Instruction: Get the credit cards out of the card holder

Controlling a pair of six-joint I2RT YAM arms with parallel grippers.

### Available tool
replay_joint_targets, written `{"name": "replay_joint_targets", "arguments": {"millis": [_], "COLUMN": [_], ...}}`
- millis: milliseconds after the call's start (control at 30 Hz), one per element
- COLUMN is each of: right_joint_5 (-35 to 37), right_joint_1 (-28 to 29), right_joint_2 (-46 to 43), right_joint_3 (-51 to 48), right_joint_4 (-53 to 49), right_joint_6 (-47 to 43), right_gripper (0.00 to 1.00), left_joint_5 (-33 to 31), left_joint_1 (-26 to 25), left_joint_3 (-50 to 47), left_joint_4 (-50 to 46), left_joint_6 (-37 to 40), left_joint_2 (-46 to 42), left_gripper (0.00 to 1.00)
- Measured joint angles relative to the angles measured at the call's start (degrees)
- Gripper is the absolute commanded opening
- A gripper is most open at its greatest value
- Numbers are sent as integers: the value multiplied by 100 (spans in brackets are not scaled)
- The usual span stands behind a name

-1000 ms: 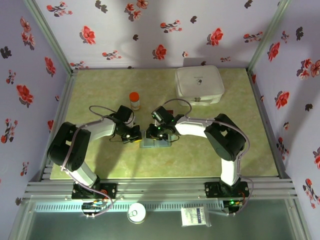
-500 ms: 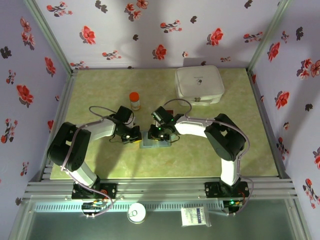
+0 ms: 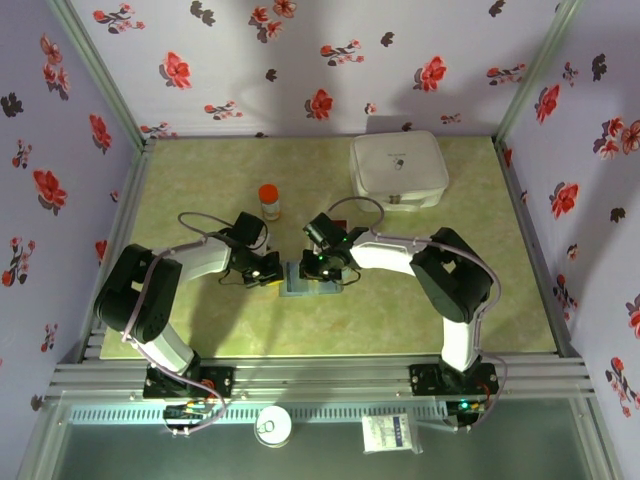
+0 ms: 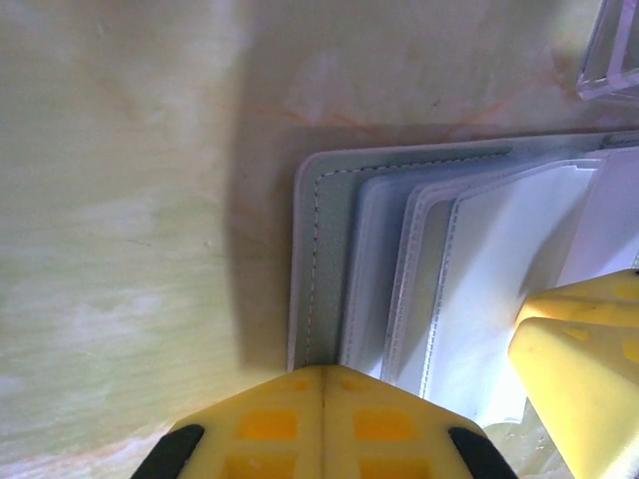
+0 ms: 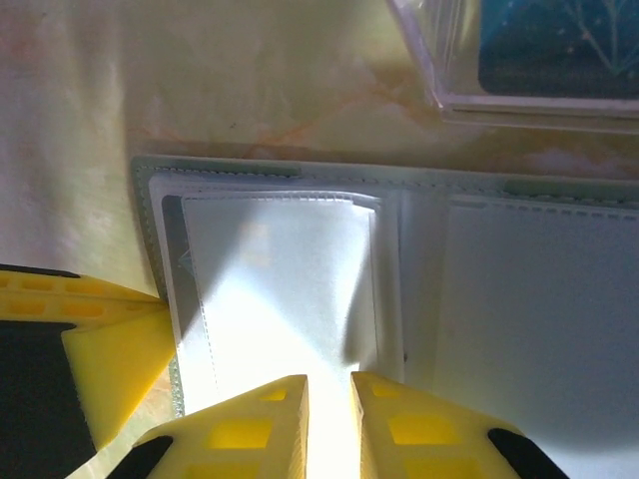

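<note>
The card holder point(image 3: 300, 278) lies open on the table between my two grippers. Its grey stitched edge point(image 4: 318, 249) and white plastic sleeves point(image 5: 280, 289) are close under both wrists. My left gripper point(image 4: 324, 371) is shut, with its tips pressed on the holder's left edge point(image 3: 272, 270). My right gripper point(image 5: 329, 384) hovers over the left stack of sleeves with its jaws a narrow gap apart and white sleeve showing between them. I cannot tell whether they touch it. No credit cards show in the sleeves. A dark blue card-like piece point(image 5: 559, 45) sits in a clear plastic case just beyond the holder.
An orange-capped bottle point(image 3: 269, 200) stands behind the left gripper. A large white rounded box point(image 3: 399, 168) sits at the back right. Flowered walls close in the table on three sides.
The right gripper's jaws have drawn a little closer together. Both arms and the holder have stayed almost where they were.
</note>
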Motion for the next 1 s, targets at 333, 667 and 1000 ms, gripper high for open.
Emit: {"name": "replay_joint_targets", "arguments": {"millis": [333, 667, 1000], "right_joint_5": [-190, -538, -798], "right_joint_1": [-162, -343, -435], "right_joint_2": [-140, -282, -295], "right_joint_3": [-417, -896, -1156], "right_joint_4": [393, 1073, 1563], "right_joint_6": [7, 111, 284], "right_gripper": [16, 16, 16], "left_joint_5": [4, 168, 323], "left_joint_1": [4, -2, -195], "left_joint_3": [0, 9, 72], "left_joint_4": [-59, 72, 378], "left_joint_6": [-24, -275, -468], "left_joint_2": [-208, -356, -192], "left_gripper": [0, 15, 25]}}
